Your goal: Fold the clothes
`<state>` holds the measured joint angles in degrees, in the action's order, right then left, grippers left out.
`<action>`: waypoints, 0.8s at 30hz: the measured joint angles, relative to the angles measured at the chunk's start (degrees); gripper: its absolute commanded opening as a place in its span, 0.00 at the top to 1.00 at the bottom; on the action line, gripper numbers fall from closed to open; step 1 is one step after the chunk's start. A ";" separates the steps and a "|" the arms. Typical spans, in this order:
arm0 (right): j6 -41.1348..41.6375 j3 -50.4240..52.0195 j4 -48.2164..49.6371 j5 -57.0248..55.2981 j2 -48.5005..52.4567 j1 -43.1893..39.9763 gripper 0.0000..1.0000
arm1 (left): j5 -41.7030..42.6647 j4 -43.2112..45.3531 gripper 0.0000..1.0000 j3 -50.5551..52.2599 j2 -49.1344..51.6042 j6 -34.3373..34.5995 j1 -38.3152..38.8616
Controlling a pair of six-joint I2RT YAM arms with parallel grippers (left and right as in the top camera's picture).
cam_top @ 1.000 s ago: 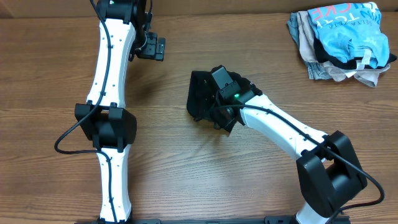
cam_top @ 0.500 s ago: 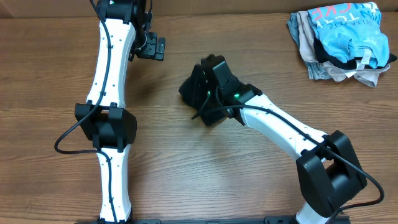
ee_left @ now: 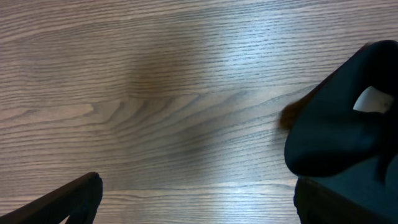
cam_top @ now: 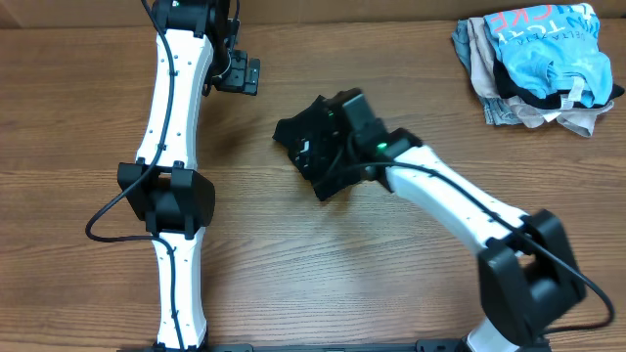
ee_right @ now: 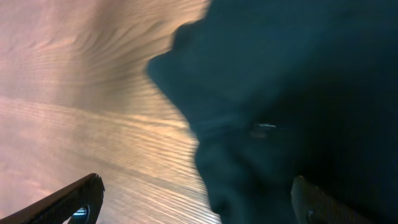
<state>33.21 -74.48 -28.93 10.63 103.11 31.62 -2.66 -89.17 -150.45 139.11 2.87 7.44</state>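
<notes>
In the right wrist view the right gripper (ee_right: 199,202) stands wide open and empty, just over the black T-shirt (ee_right: 298,93), which lies bunched at mid-table in the overhead view. Closing here could catch several layers and crumple it further. The arm and the dark fabric hide its sleeves and edges. Farther off, at upper left, the left gripper (cam_top: 238,74) is open and holds nothing.

So the black T-shirt (cam_top: 293,135) has a little white mark, the counter (cam_top: 293,274) is brown woodgrain, then there's a light blue shirt (cam_top: 548,54) with white lettering, plus beige and grey garments (cam_top: 509,112).
</notes>
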 measured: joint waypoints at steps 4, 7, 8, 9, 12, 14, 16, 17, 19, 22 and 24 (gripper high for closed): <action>0.00 0.00 -4.42 -0.46 -4.81 -4.22 0.00 | 0.00 0.09 0.00 0.00 0.00 0.00 0.00; -0.24 -0.15 -5.79 -0.63 -6.84 -7.13 0.12 | 0.00 0.37 0.00 0.00 0.00 0.00 0.00; -0.59 -0.15 -5.84 -0.66 -6.86 -7.85 0.34 | 0.00 0.50 0.00 0.00 0.00 0.00 0.00; -1.27 -0.15 -5.81 -0.76 -6.78 -8.20 0.66 | 0.00 0.48 0.00 0.00 0.00 0.00 0.00; -4.57 -0.15 -5.22 -1.03 -5.70 -8.02 0.88 | 0.00 0.48 0.00 0.00 0.00 0.00 0.00; -7.04 -0.15 -4.76 -2.36 -4.33 -7.15 0.88 | 0.00 0.55 0.00 0.00 0.00 0.00 0.00; -10.45 -0.15 -4.63 -4.68 -2.43 -6.21 0.86 | 0.00 0.70 0.00 0.00 0.00 0.00 0.00; -12.39 -0.15 -4.46 -5.70 -1.27 -5.84 0.82 | 0.00 0.68 0.00 0.00 0.00 0.00 0.00; -16.20 -0.15 -4.20 -7.28 1.31 -5.31 0.65 | 0.00 0.68 0.00 0.00 0.00 0.00 0.00; -20.96 -0.17 -3.76 -8.74 5.18 -5.20 0.24 | 0.00 0.66 0.00 0.00 0.00 -0.02 0.00; -23.37 -0.20 -3.34 -9.60 7.32 -5.31 0.16 | 0.00 0.63 0.00 0.00 0.00 0.00 0.00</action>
<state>9.85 -74.67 -32.27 1.04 110.43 26.30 -2.66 -88.53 -150.45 139.11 2.87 7.44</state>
